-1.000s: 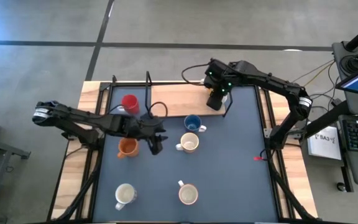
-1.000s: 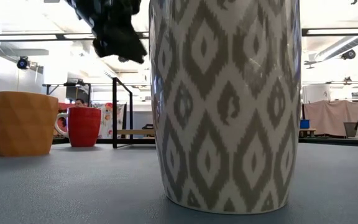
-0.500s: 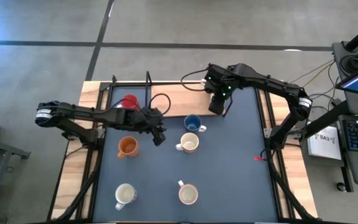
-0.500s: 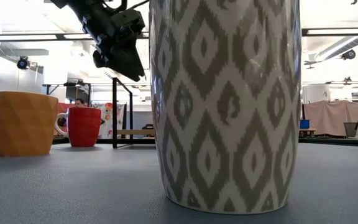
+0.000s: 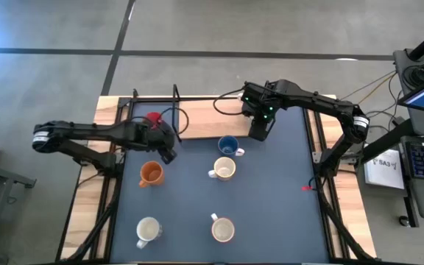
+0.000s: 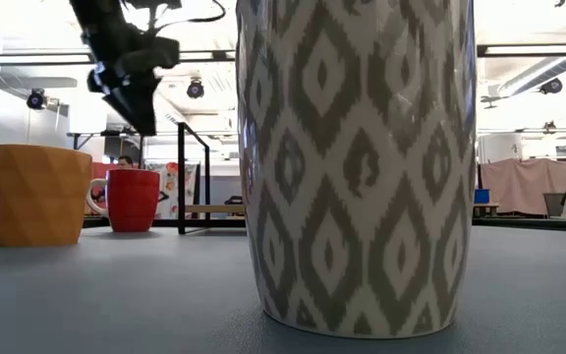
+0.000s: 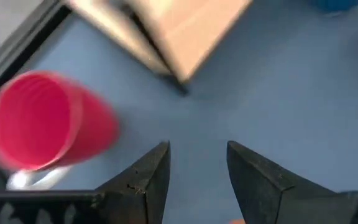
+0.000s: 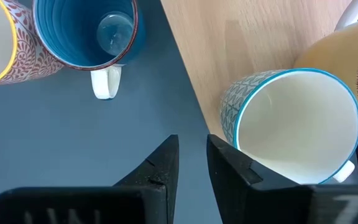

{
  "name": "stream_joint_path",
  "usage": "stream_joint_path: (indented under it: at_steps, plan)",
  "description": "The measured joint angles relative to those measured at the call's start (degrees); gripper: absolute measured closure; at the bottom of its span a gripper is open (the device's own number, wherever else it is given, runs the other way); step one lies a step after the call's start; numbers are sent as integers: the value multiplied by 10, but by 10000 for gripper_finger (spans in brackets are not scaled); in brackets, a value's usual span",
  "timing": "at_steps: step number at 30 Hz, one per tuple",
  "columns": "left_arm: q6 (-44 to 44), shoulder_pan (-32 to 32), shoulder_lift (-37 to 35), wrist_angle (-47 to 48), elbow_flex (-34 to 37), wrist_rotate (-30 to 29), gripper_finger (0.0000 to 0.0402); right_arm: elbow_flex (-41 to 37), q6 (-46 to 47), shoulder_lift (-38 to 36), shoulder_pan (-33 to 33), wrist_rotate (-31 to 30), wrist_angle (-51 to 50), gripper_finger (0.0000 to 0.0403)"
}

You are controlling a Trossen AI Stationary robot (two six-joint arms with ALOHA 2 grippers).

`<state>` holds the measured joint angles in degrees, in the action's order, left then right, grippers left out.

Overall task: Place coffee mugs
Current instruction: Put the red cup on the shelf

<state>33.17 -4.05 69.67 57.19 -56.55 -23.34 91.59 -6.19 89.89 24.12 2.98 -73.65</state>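
The left gripper (image 5: 169, 153) hangs over the mat (image 5: 271, 206) just beside the red mug (image 5: 153, 120), its fingers partly open with nothing between them. Half a second ago it hovered farther toward the middle of the table, near the patterned mug (image 5: 224, 169); since then it has pulled back toward the red mug and the orange mug (image 5: 150, 174). In the low view it has likewise slid sideways, away from the big grey-patterned mug (image 6: 357, 162) (which fills most of that picture).

The right gripper (image 5: 258, 132) sits at the edge of the wooden board (image 5: 212, 118), close to the blue mug (image 5: 228, 145), a little nearer to it than before. Its fingers (image 8: 160, 165) stand narrowly apart and hold nothing. Its wrist camera shows a teal-rimmed mug (image 8: 294, 127) on the board right beside the fingers and an orange-rimmed mug (image 8: 347, 56) behind it.

None of the mugs has moved: two pale ones, the cream mug (image 5: 148, 231) and the white mug (image 5: 222, 229), rest at the near edge of the mat.
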Motion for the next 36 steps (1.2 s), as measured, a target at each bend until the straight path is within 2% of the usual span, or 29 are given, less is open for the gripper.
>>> stream_joint_path:
  at_steps: [5,14,18,36]
  plan:
    - [-1,-43,-4,53,0,-30,260,0,-1,0,0,0,2,335]
    - [-75,-168,25,53,0,-33,260,0,2,0,0,0,2,335]
    - [-97,-205,44,44,0,-32,260,0,3,0,0,0,2,335]
    - [-149,-238,149,-3,0,-5,267,0,6,0,0,0,2,335]
